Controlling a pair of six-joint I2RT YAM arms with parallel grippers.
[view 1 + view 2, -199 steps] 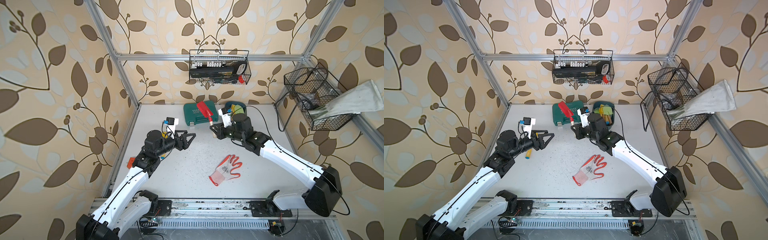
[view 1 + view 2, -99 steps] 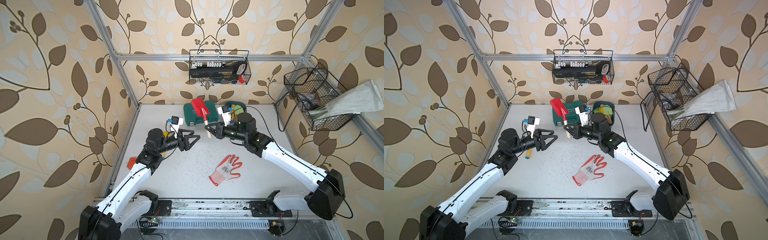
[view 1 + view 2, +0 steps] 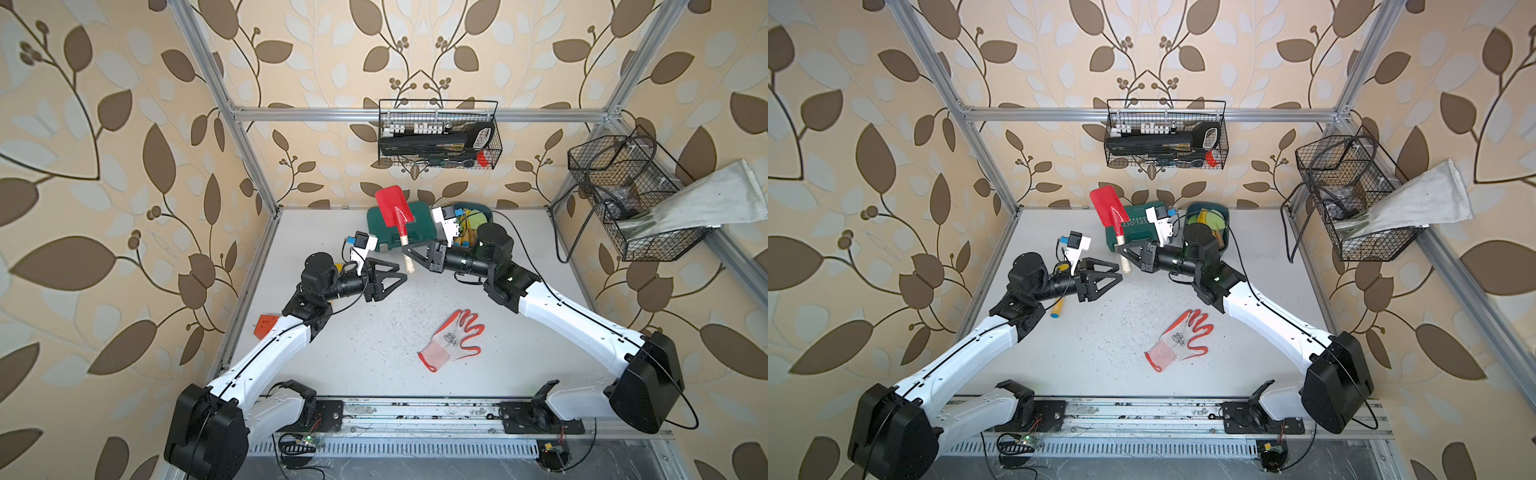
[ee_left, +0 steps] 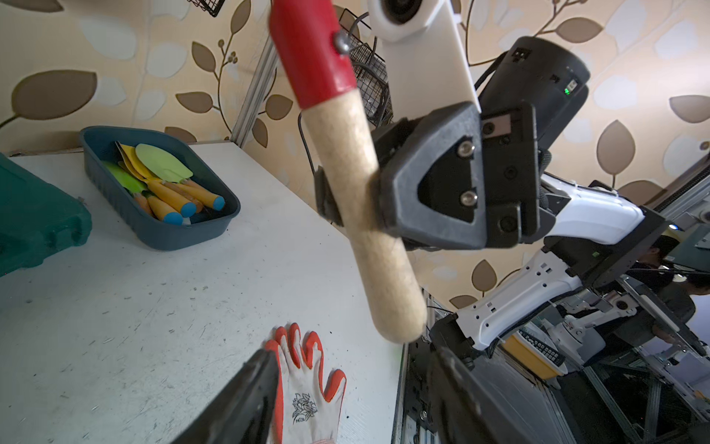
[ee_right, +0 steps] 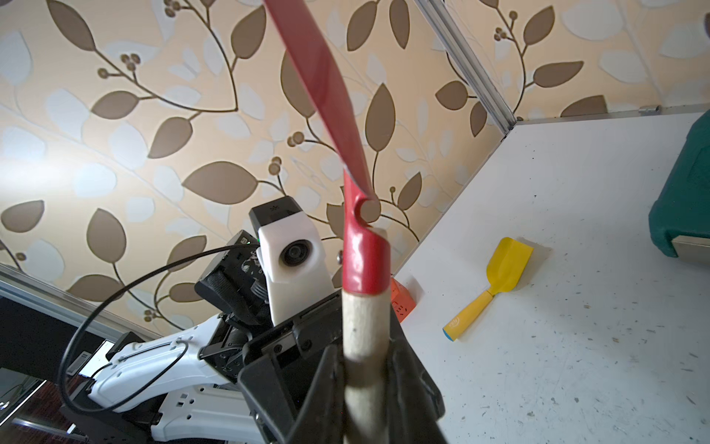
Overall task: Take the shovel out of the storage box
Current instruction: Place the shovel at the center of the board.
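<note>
Currently right gripper (image 3: 409, 254) clamps red-bladed, wooden-handled shovel (image 3: 392, 208) mid-handle; left gripper (image 3: 397, 280) gapes beside its butt. Risk: early release drops it.

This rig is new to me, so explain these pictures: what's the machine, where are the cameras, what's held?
A two-armed robot at a white table. Two pictures look down from overhead; two come from cameras on its wrists. The right claw is shut on a red shovel's handle, blade up, off the table. The left claw is open beside the handle's end. On the table lie a blue storage box of small tools, a teal case, a work glove and a yellow shovel.
</note>
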